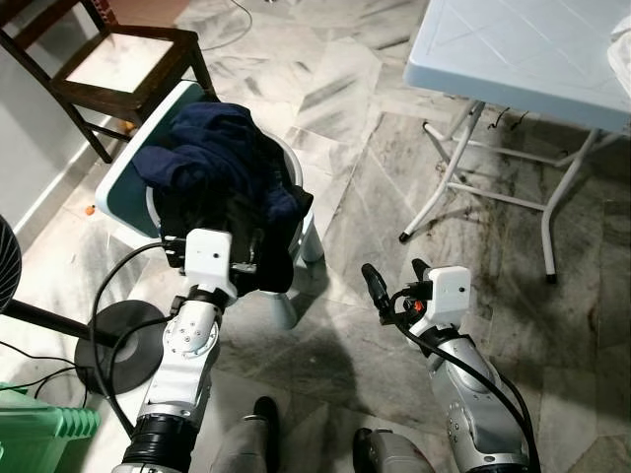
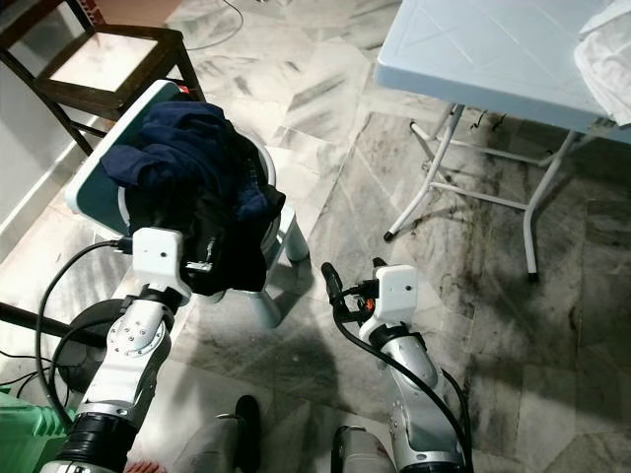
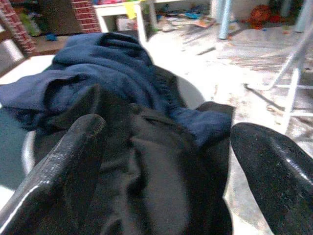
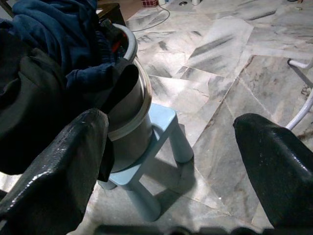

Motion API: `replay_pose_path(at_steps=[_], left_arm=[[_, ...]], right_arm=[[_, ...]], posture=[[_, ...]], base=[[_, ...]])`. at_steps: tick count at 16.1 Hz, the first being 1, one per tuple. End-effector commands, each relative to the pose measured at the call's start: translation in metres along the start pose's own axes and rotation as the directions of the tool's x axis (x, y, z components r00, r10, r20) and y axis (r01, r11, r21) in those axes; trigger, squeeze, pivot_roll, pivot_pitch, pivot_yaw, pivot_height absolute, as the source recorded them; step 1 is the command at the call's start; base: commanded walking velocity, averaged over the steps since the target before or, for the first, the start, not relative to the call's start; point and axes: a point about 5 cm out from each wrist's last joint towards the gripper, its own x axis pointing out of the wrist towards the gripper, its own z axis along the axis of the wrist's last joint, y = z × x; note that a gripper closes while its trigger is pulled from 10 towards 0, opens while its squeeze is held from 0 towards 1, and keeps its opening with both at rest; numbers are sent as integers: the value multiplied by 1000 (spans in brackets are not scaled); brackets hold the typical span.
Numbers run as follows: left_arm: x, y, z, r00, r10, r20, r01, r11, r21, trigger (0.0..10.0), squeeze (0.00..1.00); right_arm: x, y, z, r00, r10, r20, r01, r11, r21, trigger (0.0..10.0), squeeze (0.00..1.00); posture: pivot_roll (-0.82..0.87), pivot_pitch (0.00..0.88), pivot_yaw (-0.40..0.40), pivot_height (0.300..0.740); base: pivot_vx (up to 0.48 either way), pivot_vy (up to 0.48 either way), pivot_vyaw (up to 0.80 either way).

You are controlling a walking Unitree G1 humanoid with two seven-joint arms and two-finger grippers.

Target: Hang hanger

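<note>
Left claw (image 1: 202, 258), fingers spread wide, reaches over the dark clothes (image 1: 222, 168) heaped in a pail (image 4: 131, 105) on a small blue stool (image 1: 296, 258), left of centre, presumably searching for the hanger, which cannot be made out. Right claw (image 1: 396, 279) waits wide and empty, lower centre. The right wrist view reveals the pail's metal wall; the head views add the white table (image 1: 513, 49), upper right.

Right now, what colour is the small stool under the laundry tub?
Light blue stool, showing best in the right wrist view.

Grey marble floor (image 1: 345, 128), white folding table (image 1: 513, 49), dark wooden chair (image 1: 118, 59).
</note>
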Motion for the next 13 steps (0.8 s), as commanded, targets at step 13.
replay_pose_path(at_steps=[13], left_arm=[[-5, -8, -5, 995, -102, -1, 102, 994, -34, 10000, 0]], right_arm=[[-5, 7, -2, 1000, 10, 0, -10, 1000, 16, 10000, 0]], posture=[[6, 282, 42, 740]], base=[[278, 0, 92]])
